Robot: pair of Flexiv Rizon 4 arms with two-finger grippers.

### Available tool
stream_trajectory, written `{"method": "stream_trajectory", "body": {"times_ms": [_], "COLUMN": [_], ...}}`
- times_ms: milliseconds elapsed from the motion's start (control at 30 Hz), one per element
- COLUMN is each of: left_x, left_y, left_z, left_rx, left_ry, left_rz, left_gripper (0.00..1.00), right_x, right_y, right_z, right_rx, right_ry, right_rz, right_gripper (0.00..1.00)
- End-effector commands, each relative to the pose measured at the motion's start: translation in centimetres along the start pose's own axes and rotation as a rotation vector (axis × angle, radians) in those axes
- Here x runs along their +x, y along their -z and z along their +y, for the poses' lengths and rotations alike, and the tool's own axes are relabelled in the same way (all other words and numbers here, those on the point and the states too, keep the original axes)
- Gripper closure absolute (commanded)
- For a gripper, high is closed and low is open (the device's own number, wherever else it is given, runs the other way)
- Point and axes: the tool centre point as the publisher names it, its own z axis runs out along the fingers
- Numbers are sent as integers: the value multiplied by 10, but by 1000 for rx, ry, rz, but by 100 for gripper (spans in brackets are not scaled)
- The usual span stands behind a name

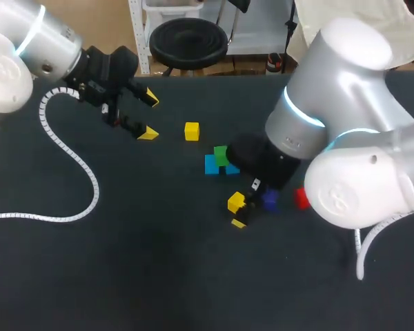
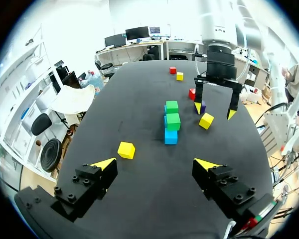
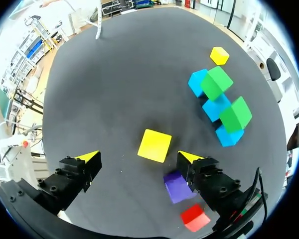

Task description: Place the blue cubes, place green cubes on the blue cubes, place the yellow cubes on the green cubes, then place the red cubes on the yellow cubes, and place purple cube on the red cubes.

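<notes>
Right gripper (image 3: 139, 157): low over the table (image 1: 124, 276), near its middle, fingers spread wide. Yellow cube (image 3: 155, 145) lies flat on the table between the 2 tips, closer to 1 finger. Neither finger touches it, so nothing is gripped.

Purple cube (image 3: 178, 186): on the table just beside the finger nearest the yellow cube, partly tucked under it. Red cube (image 3: 195, 217): a little past the purple one, apart from it.

Blue cubes (image 3: 217, 107): in a short row on the table, off to the side of the right gripper. 3 blue faces show in the right wrist view. Green cubes (image 3: 236, 114): 2 of them, sitting on top of the blue row, 1 toward each end.

2nd yellow cube (image 1: 192, 131): alone on the table, between the blue row and the left gripper, clear of both.

Left gripper (image 1: 150, 116): above the table's left rear part, fingers wide apart, nothing between them. Well apart from the stack.

Left wrist view: 2 more cubes at the far end of the table, beyond the right arm, a far red cube (image 2: 173, 70) and a far yellow cube (image 2: 180, 76), close together.

White coiled cable (image 1: 76, 172): trails from the left arm across the left of the table.
</notes>
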Motion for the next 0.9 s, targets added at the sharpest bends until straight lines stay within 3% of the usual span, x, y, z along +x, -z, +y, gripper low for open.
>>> {"method": "stream_trajectory", "body": {"times_ms": [33, 467, 500, 567, 667, 900], "left_x": [0, 0, 0, 0, 0, 0], "left_y": [0, 0, 0, 0, 0, 0], "left_z": [1, 1, 1, 1, 1, 1], "left_rx": [2, 2, 2, 2, 2, 2], "left_ry": [-1, -1, -1, -1, -1, -1], "left_rz": [1, 1, 1, 1, 1, 1], "left_gripper": [0, 0, 0, 0, 0, 0], "right_x": [-7, -7, -7, -6, -7, -6], "right_y": [-3, -11, -12, -14, -15, -12], "right_z": [-5, -6, -6, -6, -5, 5], "right_rx": [-15, -19, -21, -24, -25, -17], "right_ry": [2, -1, -1, -3, -4, 46], "right_rz": [16, 63, 67, 77, 84, 70], "right_gripper": [0, 0, 51, 58, 100, 100]}}
